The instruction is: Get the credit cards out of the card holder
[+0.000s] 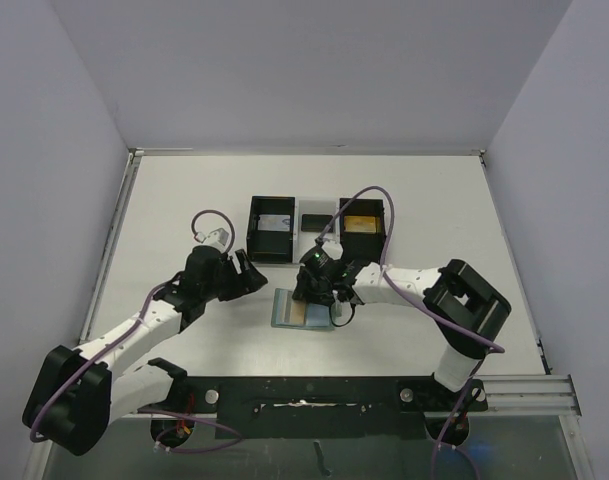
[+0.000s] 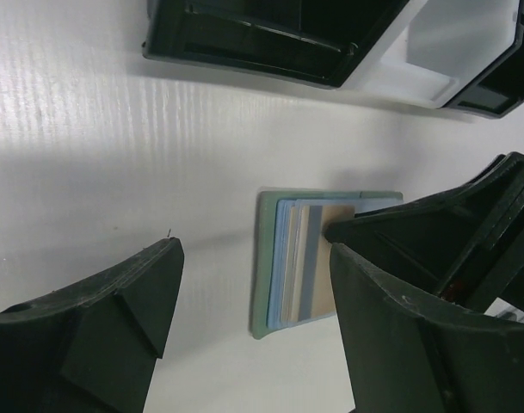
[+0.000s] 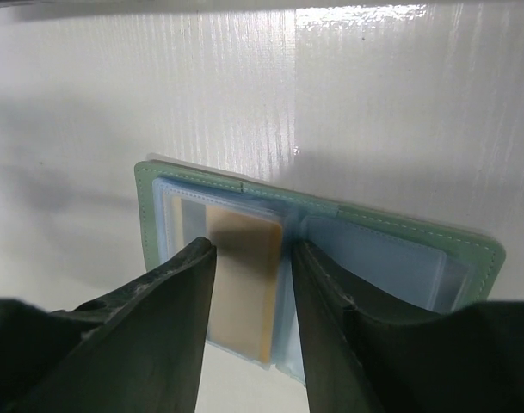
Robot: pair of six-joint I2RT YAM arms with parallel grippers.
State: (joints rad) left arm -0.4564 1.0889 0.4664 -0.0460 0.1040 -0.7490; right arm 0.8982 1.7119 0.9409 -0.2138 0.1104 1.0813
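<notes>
Grey-green bifold card holder (image 1: pixel 296 312) w/ pale blue pockets lies open and flat on the white bench (image 1: pixel 184 200). It's at centre of top view, just below the black-and-clear three-compartment tray (image 1: pixel 319 228).

Right gripper (image 1: pixel 324 292) is over the card holder's upper right edge in top view. In its own wrist view its fingers (image 3: pixel 158 327) are part-open, one each side of a tan card (image 3: pixel 244 284) in the left pocket. Can't tell if they touch or grip it.

Left gripper (image 1: pixel 250 270) is just left of the card holder, near the tray's lower-left corner. Its fingers (image 2: pixel 115 335) are wide apart w/ nothing held; only bench & the card holder's edge show btwn them.

Tray: pale card (image 1: pixel 274 221) in left compartment, gold card (image 1: pixel 361 222) in right one.
</notes>
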